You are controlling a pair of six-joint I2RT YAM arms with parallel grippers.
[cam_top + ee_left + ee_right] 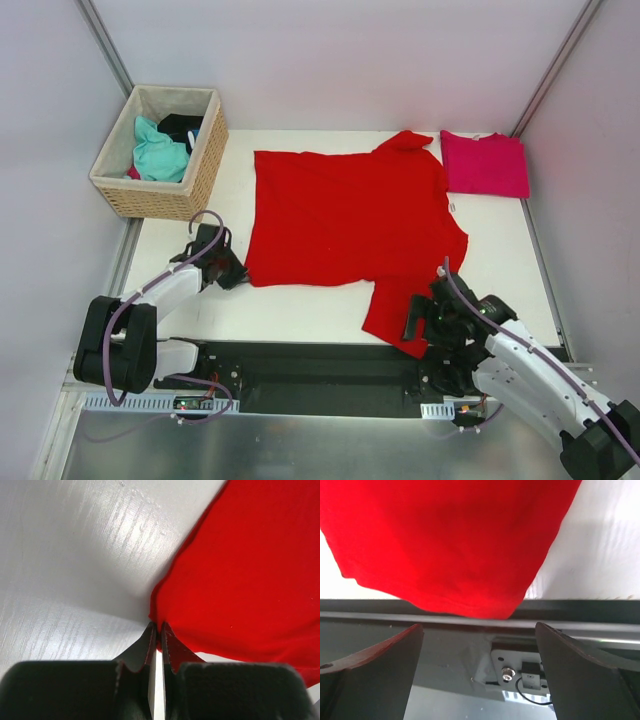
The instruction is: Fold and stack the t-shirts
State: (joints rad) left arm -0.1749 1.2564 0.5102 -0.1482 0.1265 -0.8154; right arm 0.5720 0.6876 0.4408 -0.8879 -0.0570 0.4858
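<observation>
Left tool (pixel 156 628) clamped on red shirt (pixel 240 570) hem corner; I judge it ready to start fold. Right tool (pixel 476 630) jaws apart, facing sleeve (pixel 455 555) overhanging table (pixel 605 540) edge, gripping nothing.

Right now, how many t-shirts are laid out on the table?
2: the large bright red cloth t-shirt spread across the middle, and the magenta-pink cloth t-shirt folded at the far right. Clothes bundled in the woven wicker basket may hide more.
</observation>
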